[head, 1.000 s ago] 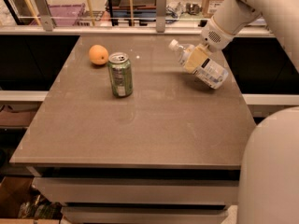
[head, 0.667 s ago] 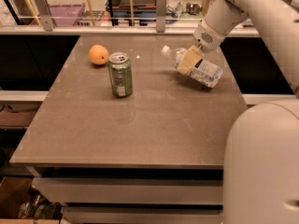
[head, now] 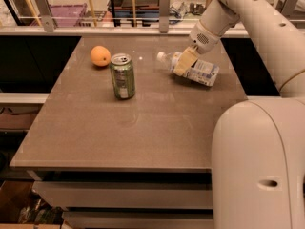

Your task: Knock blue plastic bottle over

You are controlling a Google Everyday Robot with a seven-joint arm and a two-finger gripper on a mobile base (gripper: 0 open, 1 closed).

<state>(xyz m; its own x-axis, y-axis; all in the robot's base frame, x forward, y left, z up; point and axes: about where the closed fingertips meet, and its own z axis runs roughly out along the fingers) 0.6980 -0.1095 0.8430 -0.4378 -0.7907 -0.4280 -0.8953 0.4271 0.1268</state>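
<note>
The blue plastic bottle (head: 199, 71) lies on its side on the brown table (head: 138, 123) at the back right, its white cap (head: 161, 57) pointing left. My gripper (head: 184, 63) hangs down from the white arm right over the bottle, its tan fingers (head: 186, 60) in front of the bottle and holding it.
A green drink can (head: 122, 76) stands upright left of the bottle. An orange (head: 100, 56) sits behind the can. A railing and shelving run behind the table's far edge. My white body (head: 259, 166) fills the lower right.
The arm has swung left, taking the bottle along in the gripper. The bottle lies flatter, and has been carried a little left.
</note>
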